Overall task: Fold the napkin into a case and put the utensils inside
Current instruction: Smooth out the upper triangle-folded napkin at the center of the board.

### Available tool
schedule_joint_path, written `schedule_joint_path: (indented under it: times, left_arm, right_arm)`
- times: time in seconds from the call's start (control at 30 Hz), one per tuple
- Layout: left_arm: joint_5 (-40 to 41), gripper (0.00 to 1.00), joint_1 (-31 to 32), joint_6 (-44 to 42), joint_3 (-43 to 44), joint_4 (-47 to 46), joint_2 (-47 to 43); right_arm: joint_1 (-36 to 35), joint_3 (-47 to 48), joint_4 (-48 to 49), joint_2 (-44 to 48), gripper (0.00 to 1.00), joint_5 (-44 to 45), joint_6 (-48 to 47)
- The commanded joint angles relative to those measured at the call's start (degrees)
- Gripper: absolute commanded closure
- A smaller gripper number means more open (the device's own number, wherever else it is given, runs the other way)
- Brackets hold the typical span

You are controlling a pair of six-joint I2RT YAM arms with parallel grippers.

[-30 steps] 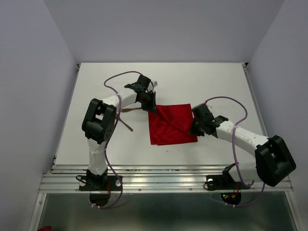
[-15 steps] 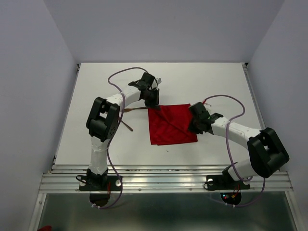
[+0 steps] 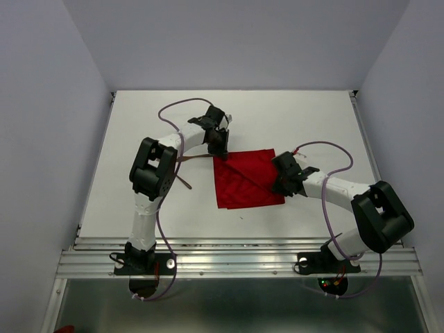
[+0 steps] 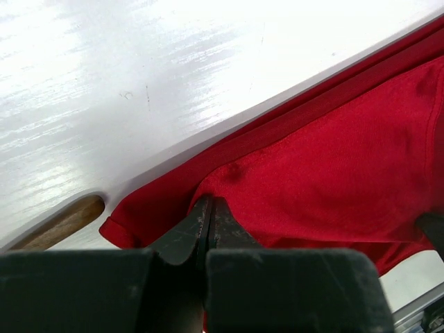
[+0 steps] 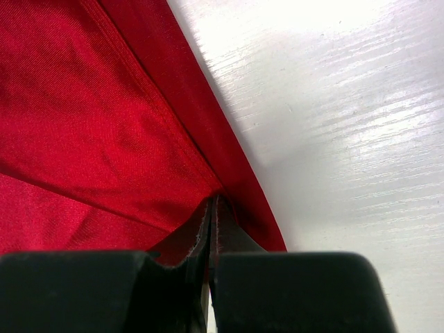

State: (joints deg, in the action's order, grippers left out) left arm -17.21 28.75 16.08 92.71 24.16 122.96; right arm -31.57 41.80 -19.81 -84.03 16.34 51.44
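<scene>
Red napkin lies near the middle of the white bench, spread mostly flat, roughly square, with a diagonal ridge of raised cloth running from its far-left corner toward its right edge. Left tool sits at the far-left corner of the napkin. In the left wrist view, left tool has its jaws pressed together with no gap, pinching a small pucker of napkin just inside the hemmed corner. Right tool sits at the right edge of the napkin, toward its near corner. In the right wrist view, right tool is likewise closed tight on a fold of napkin just inside the hem, with bare bench to the right of it. A wooden utensil lies on the bench left of the napkin, thin handle pointing toward the gripped corner; its rounded brown end shows in the left wrist view just beside the napkin corner, contact not resolvable. A second wooden utensil lies at an angle nearer the left arm, partly hidden by it, apart from the napkin.
</scene>
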Motion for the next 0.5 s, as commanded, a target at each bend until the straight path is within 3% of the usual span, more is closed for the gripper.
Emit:
schedule_joint_path:
  times: [0.0,0.47]
  left_arm:
    - [1.7,1.0,-0.6,-1.0,2.7,1.3,-4.2]
    - [5.8,1.0,-1.8,-0.1,-0.1,2.5,-6.6]
  right_arm:
    - [-0.3,-1.3,-0.3,-0.4,0.99,1.2,0.6]
    - [-0.3,-1.8,0.4,-1.3,0.99,0.6,1.0]
